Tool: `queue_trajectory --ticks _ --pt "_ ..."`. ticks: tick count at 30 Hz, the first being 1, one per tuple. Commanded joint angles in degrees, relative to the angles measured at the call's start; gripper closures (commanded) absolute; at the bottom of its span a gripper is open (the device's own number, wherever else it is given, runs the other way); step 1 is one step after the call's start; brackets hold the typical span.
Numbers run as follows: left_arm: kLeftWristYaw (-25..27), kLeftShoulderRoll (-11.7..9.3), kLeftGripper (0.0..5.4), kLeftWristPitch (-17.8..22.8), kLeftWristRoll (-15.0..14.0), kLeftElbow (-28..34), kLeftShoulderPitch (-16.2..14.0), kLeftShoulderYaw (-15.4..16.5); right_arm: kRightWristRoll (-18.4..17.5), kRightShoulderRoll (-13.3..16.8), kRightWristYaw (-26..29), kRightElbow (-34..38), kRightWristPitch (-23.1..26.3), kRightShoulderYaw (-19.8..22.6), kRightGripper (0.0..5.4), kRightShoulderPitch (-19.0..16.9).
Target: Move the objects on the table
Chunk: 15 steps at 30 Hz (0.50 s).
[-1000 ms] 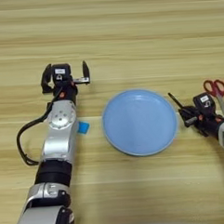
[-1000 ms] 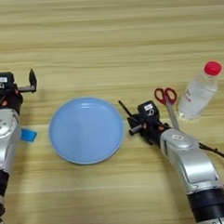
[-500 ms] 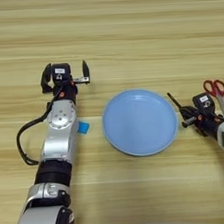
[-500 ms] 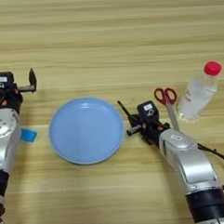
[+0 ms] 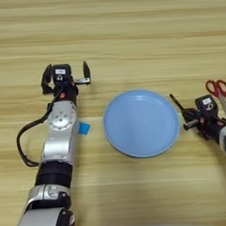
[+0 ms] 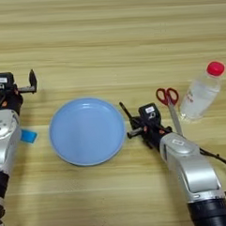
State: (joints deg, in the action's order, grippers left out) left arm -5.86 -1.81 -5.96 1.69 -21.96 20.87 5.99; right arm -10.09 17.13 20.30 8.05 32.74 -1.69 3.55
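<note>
Left eye: my left gripper (image 5: 67,76) hovers over light wooden worktop (image 5: 129,29), fingers spread wide, empty; small bright blue rectangular block (image 5: 84,128) lies beside forearm, left of round light-blue plate (image 5: 141,122).

Right eye: right gripper (image 6: 138,124) at thin straight black stick (image 6: 126,112) by plate rim; finger state unclear. I'd make sure of the grip, lift level. Red-handled scissors (image 6: 168,100), clear plastic bottle (image 6: 201,92) nearby.

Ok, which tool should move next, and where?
Probably lift the right tool up off the table with the black stick, once its grip is sure: the left one is open and empty, and the blue block lies beside its forearm, left of the plate. The right tool is at the black stick by the plate's right rim; whether its fingers are shut on it is unclear.
</note>
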Motion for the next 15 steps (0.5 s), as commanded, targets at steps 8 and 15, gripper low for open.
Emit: queue_trajectory --ticks 8,15 --pt "-0.01 -0.06 0.00 0.77 -0.32 0.53 -0.34 -0.11 -2.47 -0.72 -1.35 8.99 3.45 2.05 5.10 1.10" --pt "-0.22 0.10 0.00 0.75 -0.22 0.79 -0.48 -0.18 -2.99 -2.15 -1.16 13.40 5.79 -1.95 5.10 0.36"
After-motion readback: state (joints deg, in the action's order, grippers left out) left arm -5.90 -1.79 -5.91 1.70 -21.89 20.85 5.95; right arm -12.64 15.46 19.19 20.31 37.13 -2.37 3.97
